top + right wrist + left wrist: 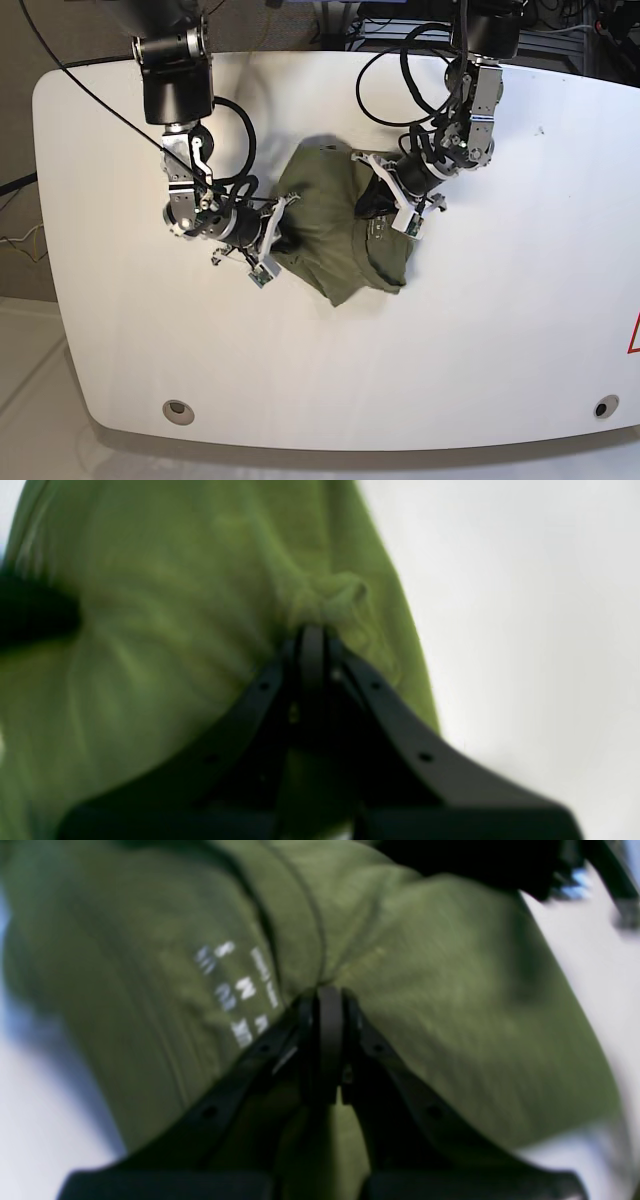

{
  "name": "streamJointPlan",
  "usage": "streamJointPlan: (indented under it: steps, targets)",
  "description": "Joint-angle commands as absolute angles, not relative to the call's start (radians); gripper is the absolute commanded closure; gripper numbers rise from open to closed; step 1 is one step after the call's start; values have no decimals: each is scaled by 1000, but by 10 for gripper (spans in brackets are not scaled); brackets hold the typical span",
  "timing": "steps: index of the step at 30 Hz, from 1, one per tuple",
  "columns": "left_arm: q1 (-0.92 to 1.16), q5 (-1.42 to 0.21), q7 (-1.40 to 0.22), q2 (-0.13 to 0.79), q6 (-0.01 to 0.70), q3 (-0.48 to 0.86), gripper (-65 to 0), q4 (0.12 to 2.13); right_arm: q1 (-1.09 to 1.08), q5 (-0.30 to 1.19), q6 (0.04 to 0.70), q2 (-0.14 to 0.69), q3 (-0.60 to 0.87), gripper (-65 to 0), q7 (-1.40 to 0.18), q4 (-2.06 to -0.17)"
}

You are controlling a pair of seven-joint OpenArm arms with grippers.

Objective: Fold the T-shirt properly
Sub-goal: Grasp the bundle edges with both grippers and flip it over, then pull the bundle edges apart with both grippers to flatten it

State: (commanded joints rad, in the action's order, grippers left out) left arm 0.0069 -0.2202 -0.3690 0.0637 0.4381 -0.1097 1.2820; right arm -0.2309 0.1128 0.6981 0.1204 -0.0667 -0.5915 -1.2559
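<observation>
White table [480, 340], bunched olive T-shirt [335, 235] on its middle.

You see the T-shirt [335, 235], a plain olive-green garment, bunched into a crumpled heap near the middle of the white bench [500, 350], with folds and creases across the cloth. Its lower end hangs toward the near edge as a rounded point, and the upper part is gathered and pulled up at two sides. White printed label text [237, 990] shows on the fabric, but it is too blurred to read.
</observation>
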Motion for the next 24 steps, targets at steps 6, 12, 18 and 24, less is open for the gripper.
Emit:
streamJointPlan:
  steps: [6,12,18,24]
  targets:
    - [-41,-220,-349,76,440,-110,0,1216,-110,111,698,117,-65,0,-591,-1365]
    - [-96,-217,-305,81,440,-114,0,1147,-13,111,698,113,-65,0,-591,-1438]
    - [-165,-217,-298,84,440,-114,0,1066,51,110,698,76,-65,0,-591,-1503]
    - [-209,-217,-298,101,440,-116,0,1035,65,110,698,39,-68,0,-591,-1515]
